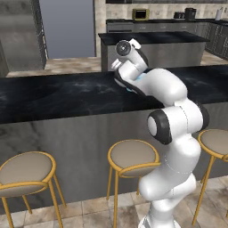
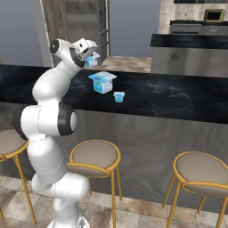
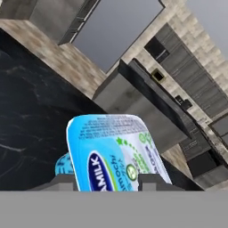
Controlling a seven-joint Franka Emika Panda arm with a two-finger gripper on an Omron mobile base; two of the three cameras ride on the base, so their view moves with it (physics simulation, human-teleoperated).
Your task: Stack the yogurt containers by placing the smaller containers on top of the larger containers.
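The biggest yogurt container (image 2: 102,82), light blue with a wide white rim, stands on the black counter (image 2: 178,98). The tiny container (image 2: 118,96) sits just right of it and nearer the front edge, apart from it. My gripper (image 2: 92,56) hangs above the counter, to the left of and behind the biggest cup, and is shut on the medium container (image 2: 94,61). In the hand view that medium cup (image 3: 113,151) shows its blue printed lid between my fingertips (image 3: 62,180), with my gripper (image 3: 107,181) closed around it. A sliver of blue (image 1: 141,77) peeks out behind the arm.
Round stools with tan seats and yellow legs (image 2: 94,156) (image 2: 200,171) stand in front of the counter. A second dark island (image 1: 151,42) lies beyond it, and cabinets with appliances (image 1: 140,14) line the far wall.
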